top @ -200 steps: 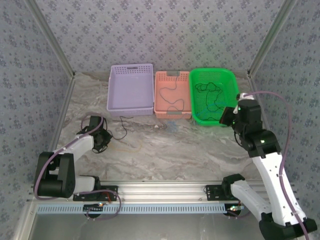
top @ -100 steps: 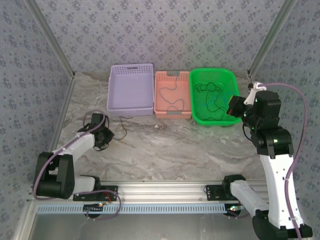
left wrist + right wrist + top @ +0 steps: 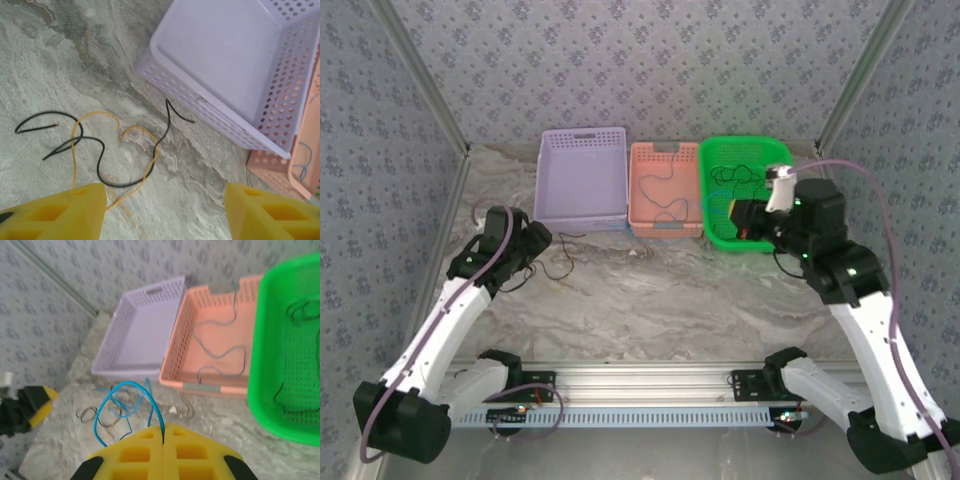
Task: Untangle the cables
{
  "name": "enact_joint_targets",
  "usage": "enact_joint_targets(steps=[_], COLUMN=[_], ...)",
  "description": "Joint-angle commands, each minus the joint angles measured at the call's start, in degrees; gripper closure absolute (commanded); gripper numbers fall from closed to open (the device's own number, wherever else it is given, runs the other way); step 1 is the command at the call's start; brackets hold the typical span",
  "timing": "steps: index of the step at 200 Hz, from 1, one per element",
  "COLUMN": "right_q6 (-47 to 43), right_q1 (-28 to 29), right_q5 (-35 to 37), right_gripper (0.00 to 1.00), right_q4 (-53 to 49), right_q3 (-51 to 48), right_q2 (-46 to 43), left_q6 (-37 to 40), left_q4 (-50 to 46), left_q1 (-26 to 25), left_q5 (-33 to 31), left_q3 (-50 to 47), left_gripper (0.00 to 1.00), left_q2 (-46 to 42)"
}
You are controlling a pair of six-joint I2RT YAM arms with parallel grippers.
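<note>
The thin blue wire (image 3: 127,384) is pinched in the closed right gripper (image 3: 163,429), and the thin black wire (image 3: 159,142) and thin yellow wire (image 3: 73,155) lie crossed on the marbled table (image 3: 50,65) beside the lilac perforated basket (image 3: 220,60), below the left gripper (image 3: 162,200), whose fingers stand apart.

Blue cable (image 3: 129,383); lilac basket (image 3: 580,180); green basket (image 3: 740,141).

The table (image 3: 700,290) is free in the middle; purple basket (image 3: 580,221), pink basket (image 3: 642,190) and green basket (image 3: 745,141) wall the far side; cables (image 3: 159,146) lie at left.
</note>
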Motion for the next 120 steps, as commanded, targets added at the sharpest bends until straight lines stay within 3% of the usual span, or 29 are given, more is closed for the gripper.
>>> enact_joint_targets(steps=[1, 49, 78, 120], right_q6=[0.8, -1.2, -1.5, -1.1], right_q1=[0.7, 0.5, 0.8, 1.6], right_q5=[-2.5, 3.2, 4.4, 7.2], right_gripper=[1.00, 1.00, 1.00, 1.00], right_q4=[2.3, 4.0, 4.1, 2.4], right_q3=[-10.7, -23.2, -24.8, -23.7], right_q2=[3.8, 8.6, 8.2, 7.6], left_q6=[0.2, -3.2, -6.2, -8.7], left_q4=[-6.6, -3.8, 2.0, 7.0], left_q1=[-3.2, -13.7, -22.1, -33.2], left_q5=[-2.7, -3.8, -6.3, -10.2], left_q3=[1.6, -2.2, -4.0, -1.9], left_gripper=[0.37, 0.45, 0.49, 0.58], left_q2=[-2.0, -2.0, 0.9, 11.6])
